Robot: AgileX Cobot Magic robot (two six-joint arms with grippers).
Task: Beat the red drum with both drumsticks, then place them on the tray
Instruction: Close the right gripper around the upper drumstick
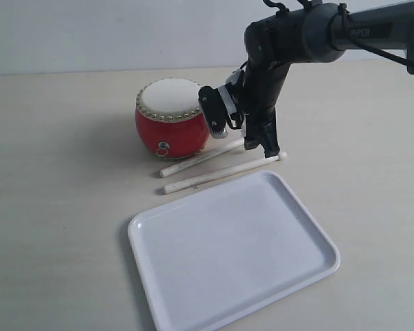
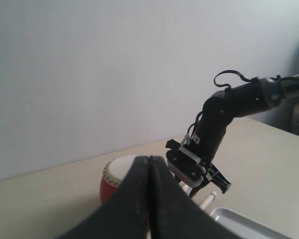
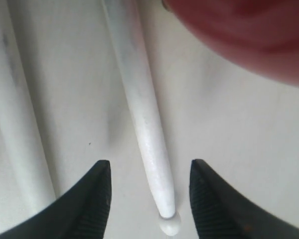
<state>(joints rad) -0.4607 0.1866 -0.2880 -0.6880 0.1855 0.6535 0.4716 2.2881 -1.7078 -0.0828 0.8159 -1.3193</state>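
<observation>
Two drumsticks are lying flat on the table in the exterior view, side by side and nearly parallel. The right pincer is hanging low over one end of the inner drumstick, and the outer drumstick is lying just beside that pincer on the tray side. The red drum is sitting upright, skin up, just beside the pincer on the opposite side. The tray is lying near the pincer, just past the outer drumstick.

Over in the left wrist view, the left pincer is pressing its jaws fully together and gripping nothing. The red drum is peeking out right behind its tips. The right pincer is hanging well beyond it, past the drum. The bead end of what looks like the outer drumstick and a corner of the tray are showing out there too.

Right wrist view is the clearest one. The right pincer is spreading its jaws wide, and the inner drumstick is lying right between them, bead end in the gap. Bare table is showing on both sides of it, so neither jaw is touching it. The outer drumstick is running alongside just outside one jaw, and the red drum is sitting as a blurry patch outside the other.
</observation>
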